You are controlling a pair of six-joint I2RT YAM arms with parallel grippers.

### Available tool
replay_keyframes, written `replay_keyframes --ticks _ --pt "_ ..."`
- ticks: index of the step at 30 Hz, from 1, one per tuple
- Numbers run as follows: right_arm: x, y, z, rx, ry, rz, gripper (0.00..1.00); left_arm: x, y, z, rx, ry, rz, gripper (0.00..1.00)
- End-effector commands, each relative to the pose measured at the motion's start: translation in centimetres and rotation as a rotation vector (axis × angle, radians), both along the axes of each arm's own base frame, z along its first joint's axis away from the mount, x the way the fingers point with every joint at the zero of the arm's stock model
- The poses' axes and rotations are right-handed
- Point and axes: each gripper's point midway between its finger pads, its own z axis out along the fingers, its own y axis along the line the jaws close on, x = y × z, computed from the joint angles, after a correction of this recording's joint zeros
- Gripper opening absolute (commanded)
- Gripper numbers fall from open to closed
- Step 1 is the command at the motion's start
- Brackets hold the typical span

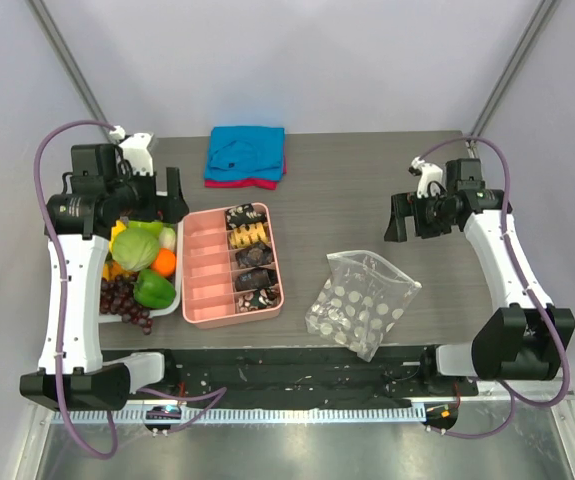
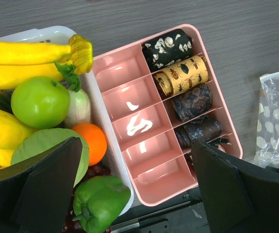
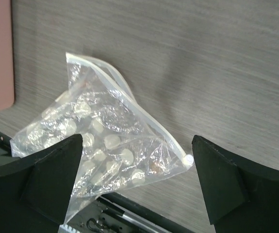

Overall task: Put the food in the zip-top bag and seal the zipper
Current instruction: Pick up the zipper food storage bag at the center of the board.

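Observation:
The zip-top bag (image 1: 362,302) is clear with white dots and lies crumpled near the table's front edge, right of centre. In the right wrist view the bag (image 3: 105,141) has its zipper (image 3: 139,114) along its upper right edge, ending in a small white tab. Food fills a white tray (image 1: 174,301) at the left: bananas (image 2: 23,51), a green apple (image 2: 40,101), an orange (image 2: 94,141), a green pepper (image 2: 99,200), a cabbage and grapes. My left gripper (image 1: 152,205) hangs open and empty above the tray and pink box. My right gripper (image 1: 419,217) is open and empty above the bag's far side.
A pink compartment box (image 1: 207,290) stands between the tray and the bag, with rolled patterned cloths (image 2: 183,75) in its right column. A folded blue and red cloth (image 1: 245,155) lies at the back. The table's front edge and a black rail lie just in front of the bag.

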Motion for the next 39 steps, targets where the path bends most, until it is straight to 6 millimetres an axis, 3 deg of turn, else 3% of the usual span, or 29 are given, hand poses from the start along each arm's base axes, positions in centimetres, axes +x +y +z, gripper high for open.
replay_keyframes --ticks 1,6,12,23,26,29,30,32,33,36,39 --pt "-0.8 0.2 -1.8 -0.007 0.038 0.074 1.00 -0.2 -1.3 1.8 -0.031 -0.050 -0.090 1.00" --pt "-1.1 0.4 -4.4 -0.006 0.119 0.143 1.00 -0.5 -2.4 1.8 -0.054 -0.052 -0.172 1.00" --pt "-1.5 1.2 -6.9 0.031 0.189 0.258 1.00 -1.9 -5.4 2.6 -0.171 -0.059 -0.333 1.00" --pt "-3.9 3.2 -11.2 0.204 0.392 0.425 0.97 -0.9 -5.9 2.8 -0.200 -0.112 -0.335 1.00" --pt "-4.6 4.0 -11.0 0.272 0.418 0.475 0.83 -0.8 -5.9 2.5 -0.203 -0.107 -0.335 1.00" --pt "-4.7 4.6 -10.4 0.324 0.440 0.489 0.57 -0.8 -6.1 2.1 -0.217 -0.095 -0.335 1.00" --pt "-4.5 4.6 -9.9 0.327 0.430 0.495 0.33 -0.8 -6.2 2.0 -0.223 -0.093 -0.332 1.00" --pt "-4.3 4.6 -9.0 0.323 0.416 0.493 0.06 -0.9 -6.3 2.0 -0.232 -0.094 -0.332 1.00" --pt "-3.7 4.4 -7.9 0.306 0.379 0.478 0.01 -1.0 -6.4 1.8 -0.241 -0.086 -0.333 1.00" --pt "-2.2 3.6 -5.0 0.252 0.279 0.443 0.01 -1.1 -6.5 2.0 -0.252 -0.083 -0.328 1.00" --pt "-0.1 2.8 -0.7 0.166 0.126 0.389 0.01 -0.9 -6.4 2.5 -0.248 -0.088 -0.316 1.00"
